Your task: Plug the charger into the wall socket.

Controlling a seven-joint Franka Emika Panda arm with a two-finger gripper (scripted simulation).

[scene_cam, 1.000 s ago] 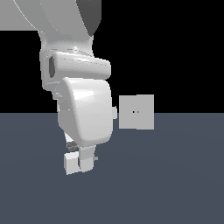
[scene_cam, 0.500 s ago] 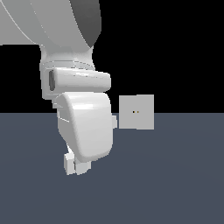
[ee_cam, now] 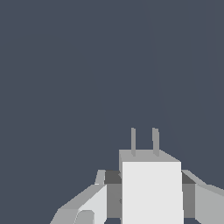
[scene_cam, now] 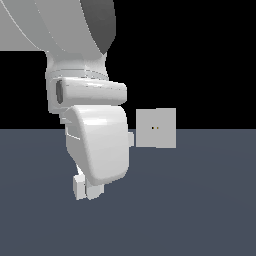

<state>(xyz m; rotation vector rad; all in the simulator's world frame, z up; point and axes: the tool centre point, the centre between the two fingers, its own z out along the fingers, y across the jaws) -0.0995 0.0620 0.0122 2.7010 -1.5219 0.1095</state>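
Since a second ago I have held the tool [scene_cam: 86, 189] still, at the exterior view's lower left, slightly off the table [scene_cam: 200, 200]. It pinches the charger [ee_cam: 151, 188], prongs outward, ready for carrying. At centre right, the wall socket [scene_cam: 156, 128] stands well apart. No containers here.

Charger and wall socket

White block charger [ee_cam: 151, 188], two grey prongs on one end, clamped between the tool's fingers; light-grey square wall socket [scene_cam: 156, 128] stands upright, far across the tabletop.
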